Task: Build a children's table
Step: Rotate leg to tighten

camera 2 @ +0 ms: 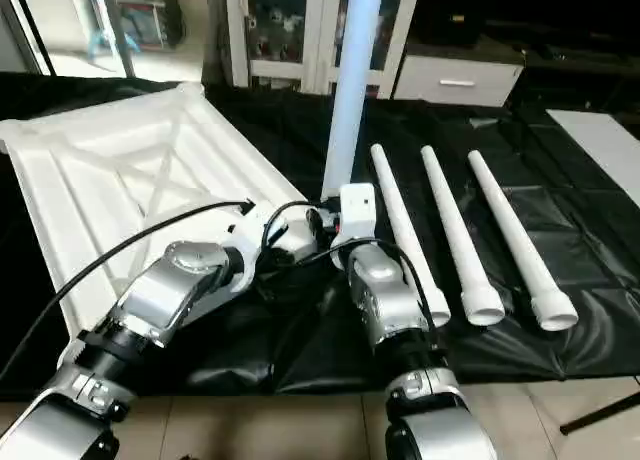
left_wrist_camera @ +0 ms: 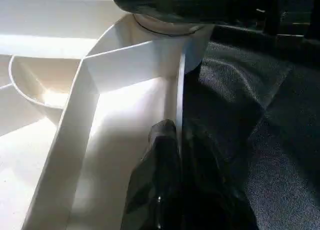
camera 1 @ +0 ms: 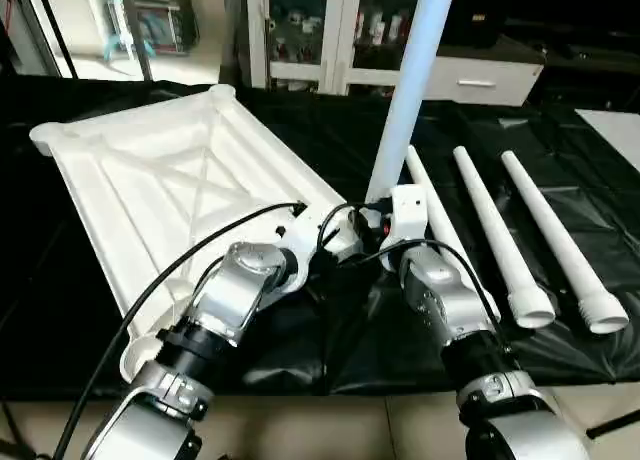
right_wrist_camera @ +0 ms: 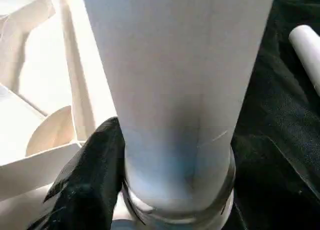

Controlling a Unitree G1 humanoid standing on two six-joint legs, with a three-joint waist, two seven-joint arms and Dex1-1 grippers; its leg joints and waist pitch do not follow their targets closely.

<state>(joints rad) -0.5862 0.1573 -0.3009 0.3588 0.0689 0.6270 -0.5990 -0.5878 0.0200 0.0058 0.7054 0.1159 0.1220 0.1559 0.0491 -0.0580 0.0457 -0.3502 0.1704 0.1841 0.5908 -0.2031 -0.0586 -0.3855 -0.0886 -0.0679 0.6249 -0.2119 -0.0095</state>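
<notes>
Left eye view: the top (camera 1: 170, 190) lies ribbed side up on the black-covered tabletop (camera 1: 330, 350). One leg (camera 1: 410, 90) stands upright at its near right corner. Three spare legs (camera 1: 520, 240) lie side by side to the right, well apart from the top.

Right eye view: both forearms converge on the standing leg's base.

Left wrist view: the left gripper (left_wrist_camera: 172, 140) is closed, pinching the top's thin rim (left_wrist_camera: 179, 95) just beside the corner socket.

Right wrist view: the right gripper (right_wrist_camera: 165, 155) is closed around the leg just above its collar; one finger (right_wrist_camera: 95, 170) shows on each side of it.

Handling: the parts look like light, stiff, smooth plastic. Judged best hold: low on the leg, near the socket, since the taper and smooth surface may slip.
</notes>
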